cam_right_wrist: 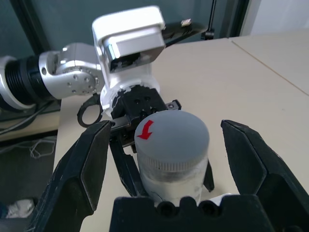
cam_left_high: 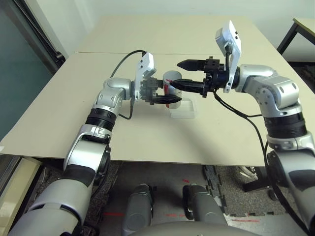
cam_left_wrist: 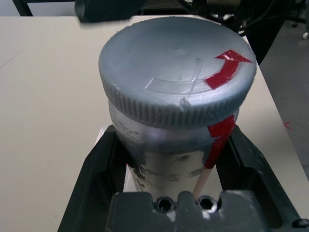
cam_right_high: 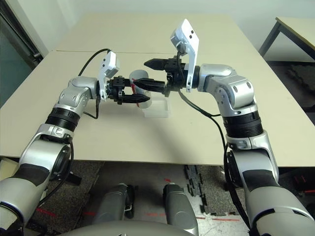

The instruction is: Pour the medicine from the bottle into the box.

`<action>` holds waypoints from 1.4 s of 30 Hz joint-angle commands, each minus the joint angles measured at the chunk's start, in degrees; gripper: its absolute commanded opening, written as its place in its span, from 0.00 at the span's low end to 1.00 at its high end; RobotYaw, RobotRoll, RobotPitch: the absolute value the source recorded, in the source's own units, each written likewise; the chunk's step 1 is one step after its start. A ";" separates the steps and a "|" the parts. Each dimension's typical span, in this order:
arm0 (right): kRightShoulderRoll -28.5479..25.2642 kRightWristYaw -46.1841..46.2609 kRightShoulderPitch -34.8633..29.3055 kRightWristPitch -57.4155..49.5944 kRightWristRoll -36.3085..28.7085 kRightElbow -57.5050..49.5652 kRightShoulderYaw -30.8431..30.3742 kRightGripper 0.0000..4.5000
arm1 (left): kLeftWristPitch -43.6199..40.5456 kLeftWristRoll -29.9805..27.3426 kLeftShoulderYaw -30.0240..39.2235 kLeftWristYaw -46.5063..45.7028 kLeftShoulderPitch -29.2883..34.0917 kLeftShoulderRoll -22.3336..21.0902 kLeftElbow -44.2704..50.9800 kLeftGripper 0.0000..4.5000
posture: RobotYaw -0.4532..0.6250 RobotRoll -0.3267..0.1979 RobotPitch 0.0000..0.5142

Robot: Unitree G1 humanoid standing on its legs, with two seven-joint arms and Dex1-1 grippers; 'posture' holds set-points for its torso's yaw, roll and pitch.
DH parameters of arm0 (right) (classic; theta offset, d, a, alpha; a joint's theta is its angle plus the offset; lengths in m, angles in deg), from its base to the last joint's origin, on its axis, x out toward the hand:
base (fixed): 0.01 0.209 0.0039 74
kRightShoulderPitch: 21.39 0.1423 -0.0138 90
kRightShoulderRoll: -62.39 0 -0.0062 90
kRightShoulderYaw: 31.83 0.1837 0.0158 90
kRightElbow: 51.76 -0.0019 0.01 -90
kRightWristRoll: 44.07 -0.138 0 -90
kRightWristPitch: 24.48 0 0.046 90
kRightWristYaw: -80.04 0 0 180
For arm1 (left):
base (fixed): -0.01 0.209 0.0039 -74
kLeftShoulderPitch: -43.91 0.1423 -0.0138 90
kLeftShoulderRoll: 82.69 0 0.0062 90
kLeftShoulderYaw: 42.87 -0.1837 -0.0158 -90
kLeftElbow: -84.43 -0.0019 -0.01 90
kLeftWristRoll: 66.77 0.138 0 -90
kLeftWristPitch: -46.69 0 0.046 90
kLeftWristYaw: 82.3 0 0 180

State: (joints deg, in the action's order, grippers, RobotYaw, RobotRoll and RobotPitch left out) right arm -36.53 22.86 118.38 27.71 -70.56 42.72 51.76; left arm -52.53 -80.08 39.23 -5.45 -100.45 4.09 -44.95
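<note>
My left gripper (cam_left_high: 165, 94) is shut on the bottle (cam_left_high: 170, 77), a silver-grey cylinder with a red stripe, and holds it above the table. Its round grey cap (cam_left_wrist: 176, 67), marked with a red arrow, is still on and faces up. My right gripper (cam_left_high: 176, 73) is open, with a black finger on either side of the cap (cam_right_wrist: 171, 137) and a gap on both sides. The box (cam_left_high: 183, 109), a shallow clear tray, lies on the table just below and in front of the two grippers. The medicine is hidden.
A beige tabletop (cam_left_high: 74, 113) spreads out on all sides, with a seam (cam_left_high: 98, 53) to a second table behind. A black cable (cam_left_high: 129, 59) loops from the left wrist. A dark table leg (cam_left_high: 290, 34) stands at the far right.
</note>
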 commanded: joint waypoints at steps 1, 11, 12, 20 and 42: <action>0.67 -0.94 1.08 2.61 1.97 1.42 -2.02 1.00 | -0.36 0.94 -0.73 0.53 -0.35 0.02 0.11 0.63 | 0.41 0.62 0.16; 2.50 -0.74 2.16 5.39 4.54 4.38 -2.32 0.96 | -0.62 1.04 -0.88 0.72 -0.31 0.23 0.40 0.63 | 0.41 0.62 0.16; 2.55 -0.71 2.13 5.39 4.59 4.36 -2.28 0.91 | -0.67 1.03 -0.89 0.73 -0.26 0.23 0.49 0.63 | 0.41 0.62 0.16; 2.67 -0.76 1.93 4.20 3.87 2.74 -1.76 0.57 | -0.52 1.42 -1.18 0.86 0.12 0.20 0.29 0.63 | 0.41 0.62 0.16; 2.56 1.95 7.64 -4.82 -0.39 1.11 2.46 0.57 | 0.66 2.71 -1.59 1.09 0.62 -0.10 -1.24 0.63 | 0.40 0.62 0.17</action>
State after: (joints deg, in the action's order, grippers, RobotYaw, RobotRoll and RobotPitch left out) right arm -34.21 24.46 125.99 22.85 -70.13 44.63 53.60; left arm -51.85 -78.27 37.99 -4.69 -99.78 4.25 -45.22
